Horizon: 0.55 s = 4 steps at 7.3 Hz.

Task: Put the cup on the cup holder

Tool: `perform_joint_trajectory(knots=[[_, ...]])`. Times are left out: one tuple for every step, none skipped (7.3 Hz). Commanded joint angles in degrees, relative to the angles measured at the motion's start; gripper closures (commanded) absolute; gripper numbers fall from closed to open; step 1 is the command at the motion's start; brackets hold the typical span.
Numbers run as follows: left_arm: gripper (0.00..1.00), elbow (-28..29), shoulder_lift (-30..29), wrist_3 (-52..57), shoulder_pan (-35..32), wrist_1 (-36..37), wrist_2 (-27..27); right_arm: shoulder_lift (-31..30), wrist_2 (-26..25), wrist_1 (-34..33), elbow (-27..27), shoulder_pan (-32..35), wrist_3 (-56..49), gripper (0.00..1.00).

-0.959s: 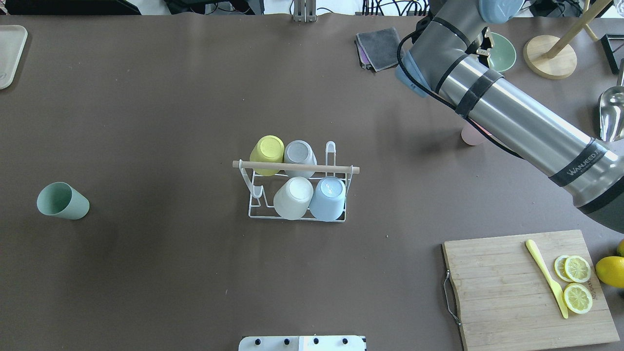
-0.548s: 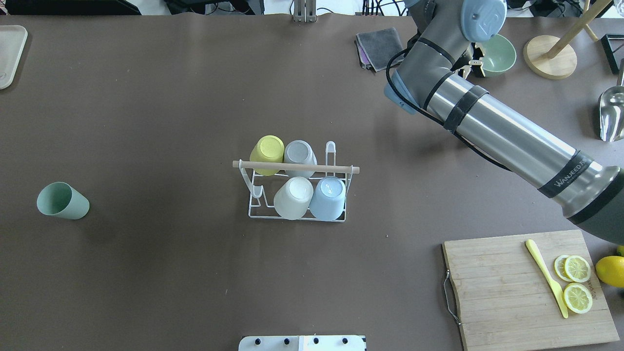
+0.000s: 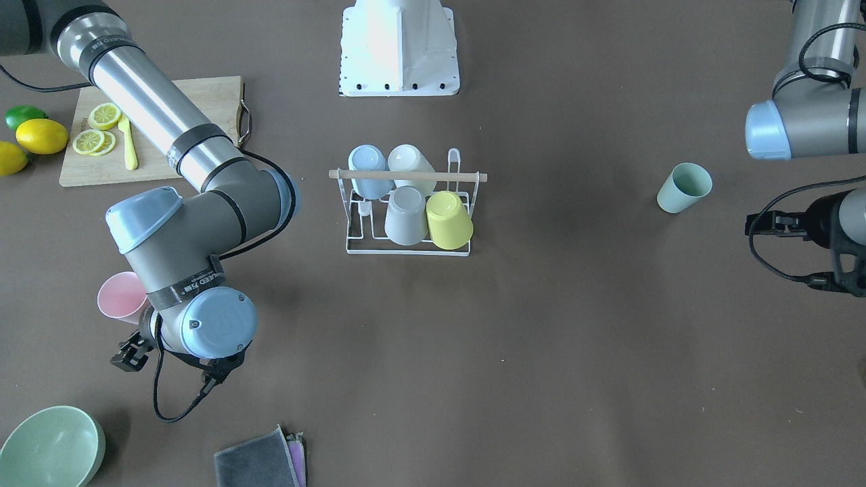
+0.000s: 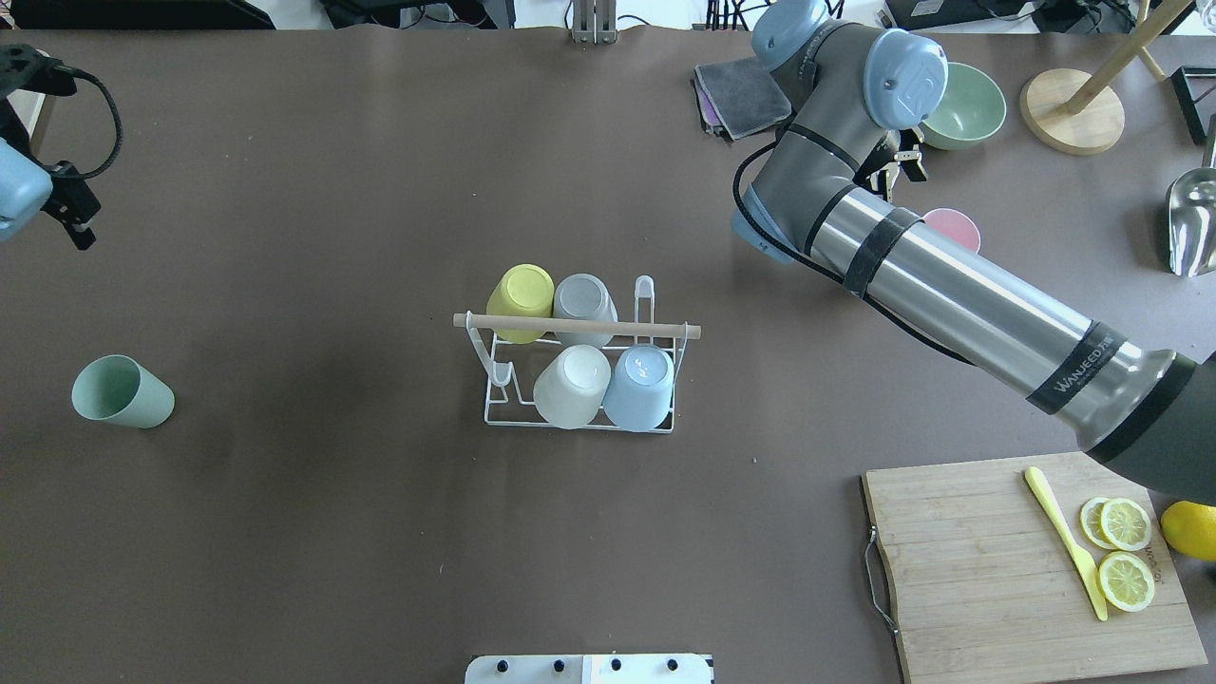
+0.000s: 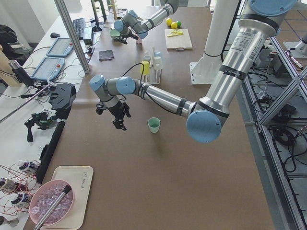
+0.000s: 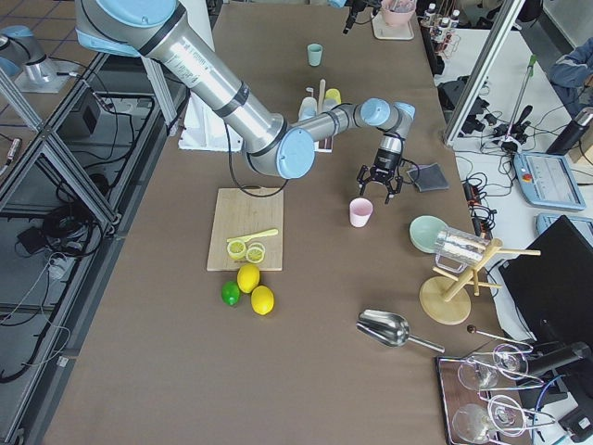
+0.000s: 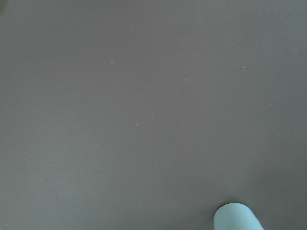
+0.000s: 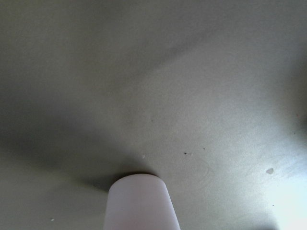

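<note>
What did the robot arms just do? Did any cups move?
The right arm dipped and turned a little in the overhead view, uncovering the pink cup. Its open tool hangs by that cup, gripping nothing. The left arm came in at that view's left edge. The loaded cup holder and the green cup stayed put.

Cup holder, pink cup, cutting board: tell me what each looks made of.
Cup holder: thin white wire, probably painted or coated metal judging by its slim bent rods. The bar across its top looks like pale bare wood.
Pink cup: likely matte plastic, evenly coloured with no shine, though it could be a fibre composite.
Cutting board: wood or bamboo, unvarnished-looking, with visible lengthwise strips and grain.
</note>
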Motion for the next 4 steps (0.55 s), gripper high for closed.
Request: perform_joint_trajectory(knots=[[0.02,5.3,-4.7,0.5,5.2,1.9,0.0,-0.5,-0.3,0.5,-0.7,-1.1,-0.4,0.00],[0.02,6.6,-4.7,0.5,6.1,2.0,-0.1,-0.5,-1.0,0.6,-1.6,-1.8,-0.5,0.00],[0.02,7.6,-4.2,0.6,6.4,2.0,-0.2,-1.1,-1.5,0.6,-1.9,-2.3,-0.5,0.00],[0.02,8.0,-4.3,0.6,6.5,4.8,-0.5,-1.5,-1.6,0.5,-2.0,-2.8,-0.5,0.00]])
